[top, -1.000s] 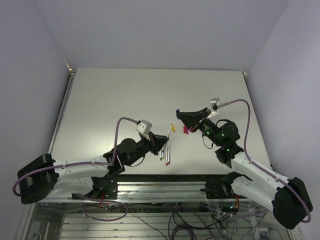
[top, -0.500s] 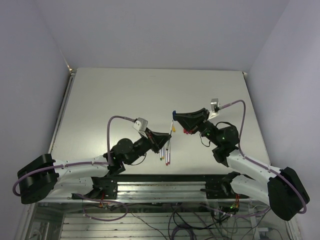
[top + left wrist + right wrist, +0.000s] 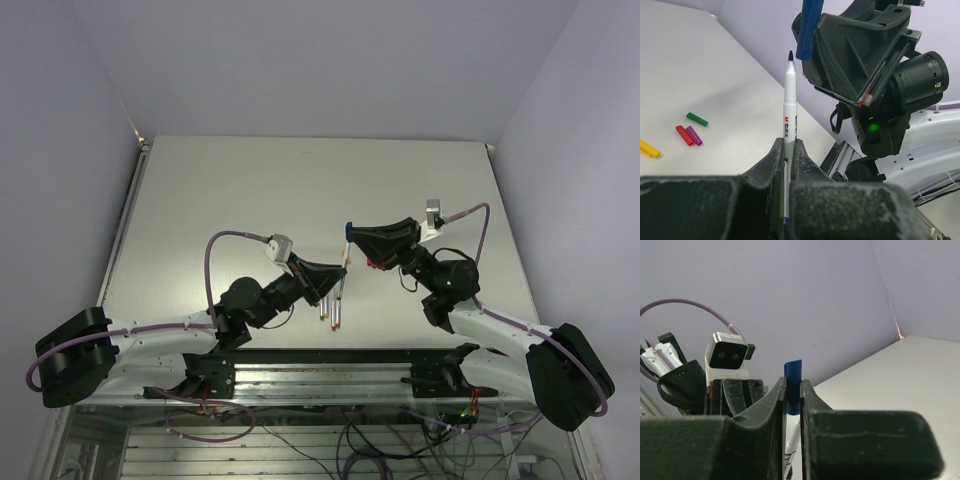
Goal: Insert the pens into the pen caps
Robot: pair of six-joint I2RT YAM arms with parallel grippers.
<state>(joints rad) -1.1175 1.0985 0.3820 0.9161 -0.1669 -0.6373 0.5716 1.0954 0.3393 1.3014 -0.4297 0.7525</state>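
My left gripper (image 3: 337,273) (image 3: 788,145) is shut on a whitish pen (image 3: 789,110), held upright with its dark tip pointing up. My right gripper (image 3: 351,233) (image 3: 792,390) is shut on the blue pen cap (image 3: 809,27) (image 3: 793,371), held just above and slightly right of the pen tip, apart from it. The pen's top (image 3: 792,442) shows below the cap in the right wrist view. Green (image 3: 697,119), red (image 3: 684,135), magenta (image 3: 694,135) and yellow (image 3: 649,149) caps lie on the table. Other pens (image 3: 330,308) lie under the left gripper.
Both arms meet over the near middle of the white table (image 3: 220,200). The loose red and magenta caps (image 3: 372,263) lie under the right gripper, the yellow cap (image 3: 345,258) between the grippers. The table's near edge rail (image 3: 320,355) runs just in front of the pens.
The left gripper has lifted and tilted the pen up toward the right gripper. The right gripper has risen and shifted slightly left with the blue cap, which is still apart from the pen tip.
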